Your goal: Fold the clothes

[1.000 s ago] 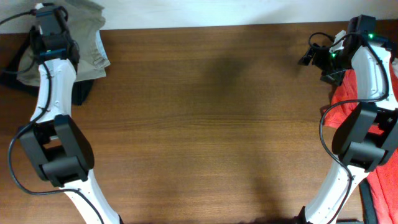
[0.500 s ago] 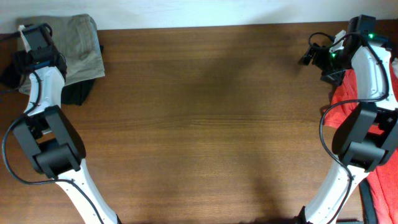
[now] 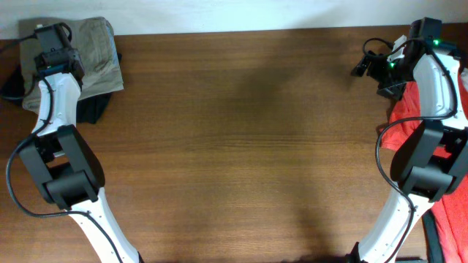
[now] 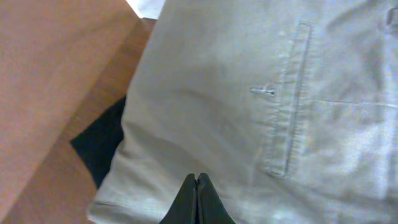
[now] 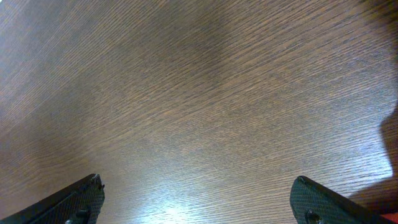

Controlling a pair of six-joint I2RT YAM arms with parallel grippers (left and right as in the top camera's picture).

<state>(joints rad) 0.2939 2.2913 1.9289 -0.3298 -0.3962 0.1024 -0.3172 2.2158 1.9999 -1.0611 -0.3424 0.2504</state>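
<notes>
The khaki shorts point(image 3: 95, 55) lie folded at the table's far left corner, on top of a black garment point(image 3: 93, 109). My left gripper point(image 3: 53, 38) hovers over the shorts' left part. In the left wrist view its fingertips point(image 4: 197, 182) are pressed together with nothing between them, just above the shorts point(image 4: 217, 106), whose welt pocket point(image 4: 289, 99) shows; the black garment point(image 4: 102, 140) peeks out at the left. The red T-shirt point(image 3: 409, 109) lies at the right edge under the right arm. My right gripper point(image 3: 365, 66) is wide open and empty over bare wood point(image 5: 199, 186).
The wooden table point(image 3: 241, 146) spans the view, with its far edge along the top near a white wall. More red cloth point(image 3: 450, 219) hangs at the lower right. Both arm bases stand at the front left and front right.
My left wrist has moved down and slightly back over the shorts. The shorts, bunched a second ago, now lie flatter. The right arm has not moved.
</notes>
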